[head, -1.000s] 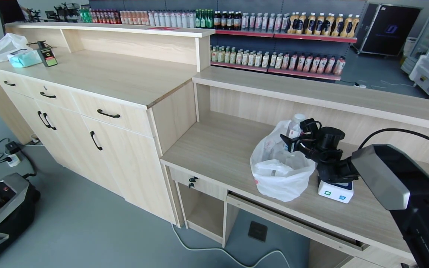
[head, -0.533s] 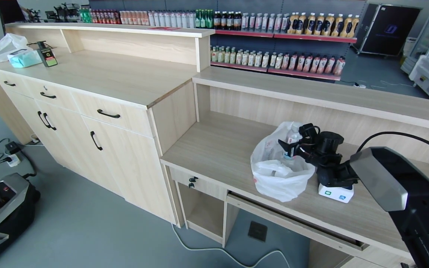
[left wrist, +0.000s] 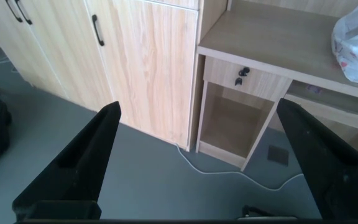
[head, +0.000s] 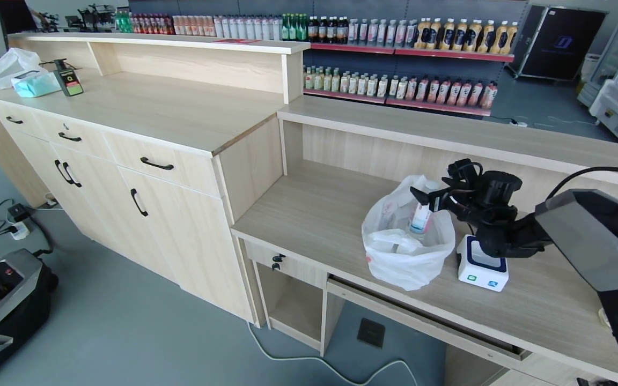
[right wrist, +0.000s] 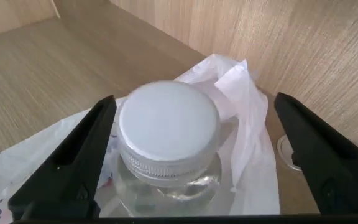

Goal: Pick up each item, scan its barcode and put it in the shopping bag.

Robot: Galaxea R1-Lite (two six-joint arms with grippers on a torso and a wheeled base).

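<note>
Bottle [right wrist: 168, 134] with a pale screw cap sits between the two black fingers [right wrist: 73, 168] of the right gripper [right wrist: 196, 102]. The fingers are spread wide, one on each side of the cap. Neither is clamped on it, and a clear gap shows on one side. The bottle stands upright with its long axis vertical, so it lies across the gripper's nearly level reach. Its lower body is inside the white plastic shopping bag [head: 403, 257], whose crumpled rim rises around the bottle's shoulders. The bag rests on the lower wooden desk [head: 314, 214], and just beside it, under the right arm, is a small white scanner box [head: 482, 267]. The left gripper [left wrist: 197, 104] is well apart, hanging over the grey floor in front of the cupboards with its fingers wide and nothing in them, so the right arm is far nearer. The bottle looks already placed. A straight lift away seems the safest next move, since a sideways pull could catch the cap or the bag.
</note>
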